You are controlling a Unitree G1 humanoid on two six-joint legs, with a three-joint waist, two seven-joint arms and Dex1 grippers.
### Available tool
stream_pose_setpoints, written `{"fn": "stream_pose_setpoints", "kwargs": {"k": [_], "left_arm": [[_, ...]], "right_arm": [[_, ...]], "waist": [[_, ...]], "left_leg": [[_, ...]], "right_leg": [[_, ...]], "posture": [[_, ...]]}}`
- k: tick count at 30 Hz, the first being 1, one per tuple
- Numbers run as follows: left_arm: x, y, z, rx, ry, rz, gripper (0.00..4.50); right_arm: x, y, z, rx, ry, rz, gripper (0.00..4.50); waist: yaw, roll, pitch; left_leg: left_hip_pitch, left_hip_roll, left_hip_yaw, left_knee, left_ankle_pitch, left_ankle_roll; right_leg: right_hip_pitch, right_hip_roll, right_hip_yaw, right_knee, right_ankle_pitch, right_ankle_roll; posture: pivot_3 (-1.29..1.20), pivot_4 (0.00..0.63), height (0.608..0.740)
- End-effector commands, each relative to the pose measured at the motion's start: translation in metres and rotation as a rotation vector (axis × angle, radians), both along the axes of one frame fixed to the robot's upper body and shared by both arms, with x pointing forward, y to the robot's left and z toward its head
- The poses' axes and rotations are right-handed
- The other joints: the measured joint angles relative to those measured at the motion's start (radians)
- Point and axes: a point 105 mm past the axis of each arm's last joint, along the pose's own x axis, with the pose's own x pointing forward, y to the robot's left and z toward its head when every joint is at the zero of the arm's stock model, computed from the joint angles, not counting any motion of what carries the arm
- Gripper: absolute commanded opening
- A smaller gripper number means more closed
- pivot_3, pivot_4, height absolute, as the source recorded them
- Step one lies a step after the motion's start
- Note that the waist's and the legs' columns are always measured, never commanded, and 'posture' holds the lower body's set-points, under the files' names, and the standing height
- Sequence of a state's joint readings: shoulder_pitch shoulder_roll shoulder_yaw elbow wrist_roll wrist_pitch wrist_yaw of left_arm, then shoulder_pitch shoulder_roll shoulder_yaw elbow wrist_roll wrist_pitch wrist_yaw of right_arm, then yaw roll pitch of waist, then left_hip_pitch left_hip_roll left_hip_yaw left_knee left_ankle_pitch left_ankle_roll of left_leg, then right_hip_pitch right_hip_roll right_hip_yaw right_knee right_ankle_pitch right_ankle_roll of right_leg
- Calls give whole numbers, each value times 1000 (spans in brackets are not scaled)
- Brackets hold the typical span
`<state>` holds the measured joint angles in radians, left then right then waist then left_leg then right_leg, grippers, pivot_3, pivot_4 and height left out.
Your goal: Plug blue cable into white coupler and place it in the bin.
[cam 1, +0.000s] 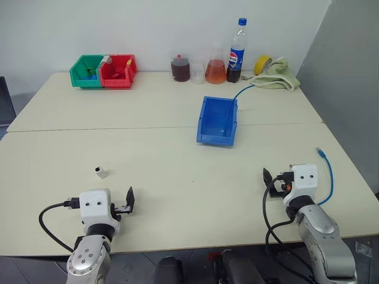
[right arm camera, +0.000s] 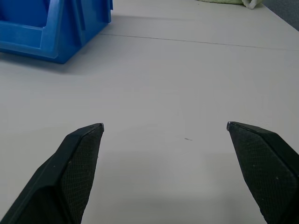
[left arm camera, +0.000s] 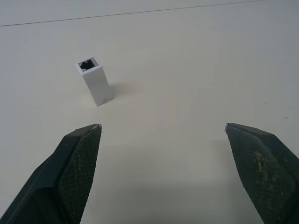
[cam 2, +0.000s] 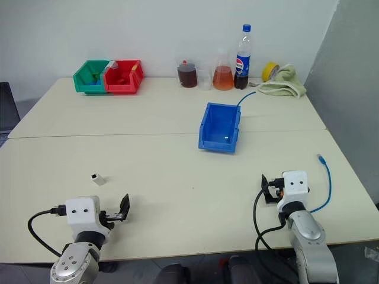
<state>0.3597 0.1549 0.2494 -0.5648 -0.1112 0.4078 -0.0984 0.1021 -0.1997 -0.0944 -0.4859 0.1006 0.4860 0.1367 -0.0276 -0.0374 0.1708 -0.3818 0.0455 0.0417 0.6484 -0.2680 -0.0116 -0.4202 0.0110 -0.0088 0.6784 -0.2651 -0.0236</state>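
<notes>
1. Pale counter (cam 1: 166, 195) spans the scene, a seam crossing it.
2. Blue bin (cam 1: 217, 120) sits far centre, presumably waiting as the drop spot.
3. Blue cable (cam 1: 327, 174) curls near the right edge, beside the released right pincer (cam 1: 267, 181).
4. Left pincer (left arm camera: 163, 128) gapes, empty, near the upright white coupler (left arm camera: 95, 81); the left wrist view clearly reveals its dark socket facing up.

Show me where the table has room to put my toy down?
Lots of bare table lies between the white coupler and the blue cable, in front of the blue bin. The left side between the coupler and the green bin is bare too. The back edge is crowded: bins, flasks, bottle, tape, cloth.
</notes>
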Motion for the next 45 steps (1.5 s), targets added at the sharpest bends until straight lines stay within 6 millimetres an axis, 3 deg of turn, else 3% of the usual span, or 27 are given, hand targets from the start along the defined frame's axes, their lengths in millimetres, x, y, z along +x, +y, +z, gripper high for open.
{"fn": "stream_pose_setpoints", "kwargs": {"k": [1,33,41,45], "left_arm": [[0,-2,8,46,-24,-15,4460],[3,-7,14,-3,-56,-35,4460],[9,-12,20,-16,-72,-91,4460],[20,-25,33,-31,-98,-227,4460]], "right_arm": [[1,-1,11,-8,-44,5,4500],[1,-2,11,-9,-45,-9,4500],[0,0,11,-5,-46,-15,4500],[0,0,11,-2,-46,-20,4500]], "waist": [[0,0,0],[0,0,0],[0,0,0],[0,0,0]], "left_leg": [[0,0,0,0,0,0],[0,0,0,0,0,0],[0,0,0,0,0,0],[0,0,0,0,0,0]], "right_leg": [[0,0,0,0,0,0],[0,0,0,0,0,0],[0,0,0,0,0,0],[0,0,0,0,0,0]], "posture": [[0,150,740],[0,150,740],[0,150,740],[0,150,740]]}}
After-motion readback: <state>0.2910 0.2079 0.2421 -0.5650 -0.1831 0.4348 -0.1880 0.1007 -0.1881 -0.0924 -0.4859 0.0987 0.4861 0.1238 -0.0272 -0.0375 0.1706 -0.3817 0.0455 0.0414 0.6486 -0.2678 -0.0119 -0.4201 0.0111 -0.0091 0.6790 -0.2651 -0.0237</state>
